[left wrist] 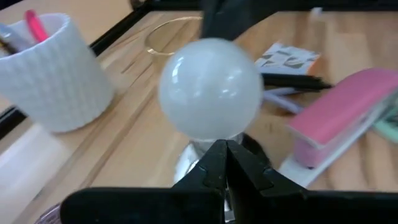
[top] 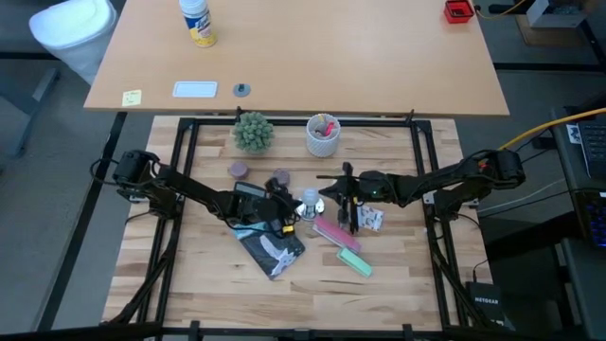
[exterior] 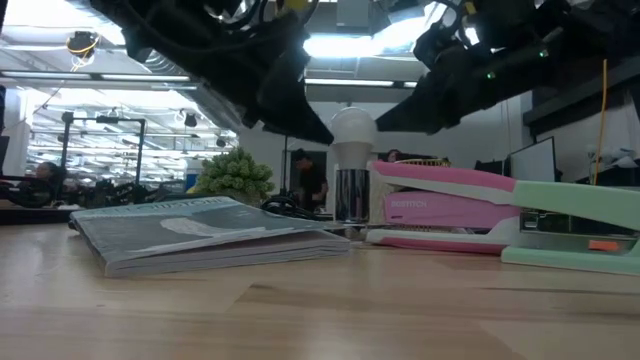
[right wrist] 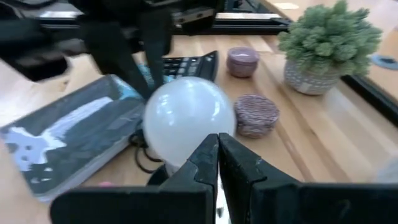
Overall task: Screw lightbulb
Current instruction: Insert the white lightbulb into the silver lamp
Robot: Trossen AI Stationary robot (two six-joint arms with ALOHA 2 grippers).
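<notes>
Both grippers, left gripper (left wrist: 225, 163) and right gripper (right wrist: 217, 163), fingers together, seemingly just beside lightbulb (top: 310, 199).

The pink stapler (exterior: 450, 205) bears pale lettering too blurred to read.

A grey book (top: 272, 249) lies on the worktop (top: 189, 275) beside a pink stapler (top: 334, 233) and a green stapler (top: 354, 261). A small plant (top: 253, 131) and a white cup (top: 323, 135) stand at the far edge.

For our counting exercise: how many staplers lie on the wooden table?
2. The pink stapler lies just right of the lightbulb; the green stapler lies beyond it, nearer the table's front edge.
</notes>
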